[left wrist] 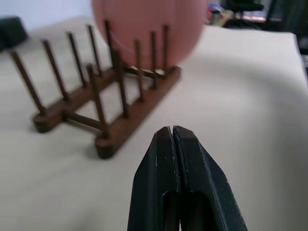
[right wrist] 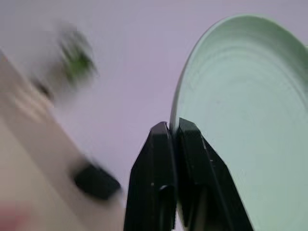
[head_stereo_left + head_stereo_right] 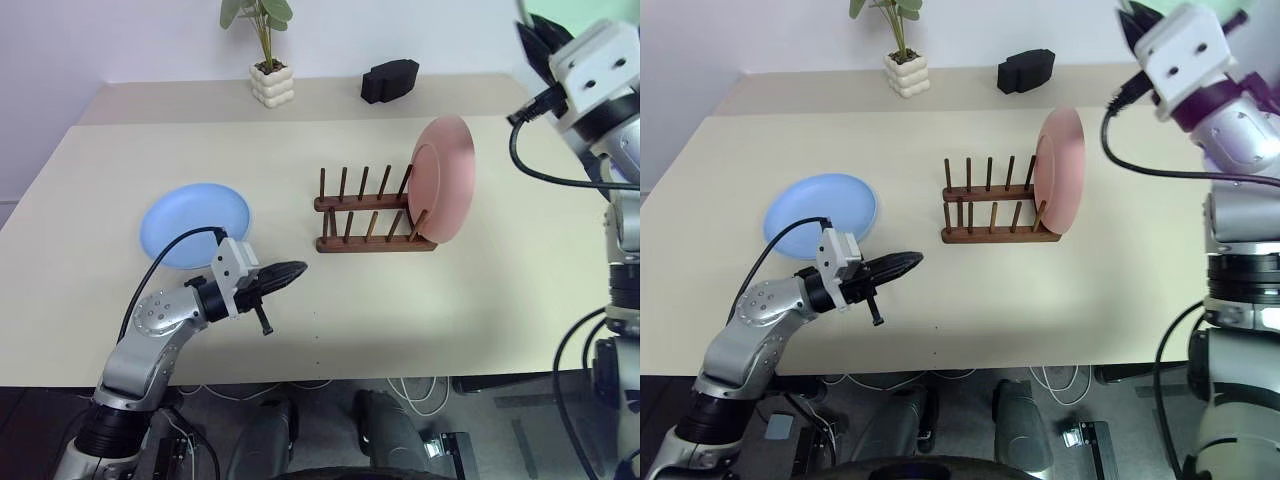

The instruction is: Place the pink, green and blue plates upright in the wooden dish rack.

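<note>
The pink plate stands upright in the right end of the wooden dish rack at mid-table. To the left of the rack, the blue plate lies flat on the table. My left gripper is shut and empty, low over the table between the blue plate and the rack and pointing at the rack. My right gripper is raised high at the far right and is shut on the rim of the green plate, which it holds on edge in the air.
A small potted plant and a black object sit on the far strip of the table behind the rack. The rack has several free peg slots left of the pink plate. Cables hang below the table's near edge.
</note>
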Available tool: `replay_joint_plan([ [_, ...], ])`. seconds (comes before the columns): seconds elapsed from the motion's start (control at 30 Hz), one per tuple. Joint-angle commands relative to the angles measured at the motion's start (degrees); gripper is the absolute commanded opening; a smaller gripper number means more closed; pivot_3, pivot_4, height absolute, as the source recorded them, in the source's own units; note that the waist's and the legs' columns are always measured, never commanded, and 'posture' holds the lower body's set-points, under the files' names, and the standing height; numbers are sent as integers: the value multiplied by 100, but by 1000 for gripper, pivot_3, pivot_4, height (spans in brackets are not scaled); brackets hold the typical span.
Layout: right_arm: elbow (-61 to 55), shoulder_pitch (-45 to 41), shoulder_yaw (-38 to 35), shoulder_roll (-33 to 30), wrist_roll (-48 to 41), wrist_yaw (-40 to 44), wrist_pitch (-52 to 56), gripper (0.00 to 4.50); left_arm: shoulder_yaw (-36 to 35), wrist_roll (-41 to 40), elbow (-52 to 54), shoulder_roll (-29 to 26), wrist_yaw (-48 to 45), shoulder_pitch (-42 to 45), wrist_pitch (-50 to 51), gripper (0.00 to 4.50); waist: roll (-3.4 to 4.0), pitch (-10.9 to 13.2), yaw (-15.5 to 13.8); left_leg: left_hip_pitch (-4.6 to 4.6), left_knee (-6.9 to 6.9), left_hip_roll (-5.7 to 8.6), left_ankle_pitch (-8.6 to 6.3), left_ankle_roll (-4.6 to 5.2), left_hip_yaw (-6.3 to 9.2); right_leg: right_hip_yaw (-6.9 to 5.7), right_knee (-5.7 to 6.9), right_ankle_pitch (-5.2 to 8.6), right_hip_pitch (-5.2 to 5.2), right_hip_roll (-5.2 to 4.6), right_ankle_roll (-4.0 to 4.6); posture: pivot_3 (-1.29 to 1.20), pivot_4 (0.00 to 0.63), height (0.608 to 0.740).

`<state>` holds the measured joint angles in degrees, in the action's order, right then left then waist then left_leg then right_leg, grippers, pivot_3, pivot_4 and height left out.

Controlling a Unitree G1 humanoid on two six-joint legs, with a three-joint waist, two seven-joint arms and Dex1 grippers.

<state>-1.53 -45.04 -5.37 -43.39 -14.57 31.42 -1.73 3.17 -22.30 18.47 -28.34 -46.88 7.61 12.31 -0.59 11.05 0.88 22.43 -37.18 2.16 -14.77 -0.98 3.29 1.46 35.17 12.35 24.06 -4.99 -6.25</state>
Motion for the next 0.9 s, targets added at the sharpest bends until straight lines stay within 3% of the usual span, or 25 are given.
replay_joint_plan([
  [0.03, -1254, -24, -157, 388, -1591, 158, 1234, 35, -133, 70, 51, 31, 115, 47, -184, 0, 0, 0, -9, 0, 0, 0, 0, 0, 2, 0, 0, 0, 0, -1, 0, 0, 150, 730],
  [0.2, -2134, 545, -243, 903, -3023, -147, 2618, 35, -97, 81, 130, 41, 169, -8, -188, 0, -10, -6, -47, 4, -2, 3, 0, 0, 9, -5, -5, 9, -3, -6, 17, 0, 150, 730],
  [0.4, -2355, 1411, -713, 1495, -4752, -1208, 3804, 35, -90, 61, 243, 8, 200, -115, -158, 0, -9, -5, -27, 5, -1, 4, 0, 0, 6, -3, -3, 9, 1, -10, 18, 0, 150, 730],
  [0.6, -2485, 1821, -757, 1718, -5316, -1604, 4134, 35, -54, 51, 298, -13, 191, -123, -112, 0, -8, -5, -6, 6, 1, 3, 0, 0, 3, -3, -1, 9, 6, -6, 18, 0, 150, 730],
  [0.9, -2569, 1893, -714, 1833, -5380, -1717, 4074, 35, -42, 44, 316, -15, 192, -91, -70, 0, -9, -5, -14, 6, 0, 2, 0, 0, 2, -4, -1, 9, 6, -3, 17, 0, 150, 730],
])
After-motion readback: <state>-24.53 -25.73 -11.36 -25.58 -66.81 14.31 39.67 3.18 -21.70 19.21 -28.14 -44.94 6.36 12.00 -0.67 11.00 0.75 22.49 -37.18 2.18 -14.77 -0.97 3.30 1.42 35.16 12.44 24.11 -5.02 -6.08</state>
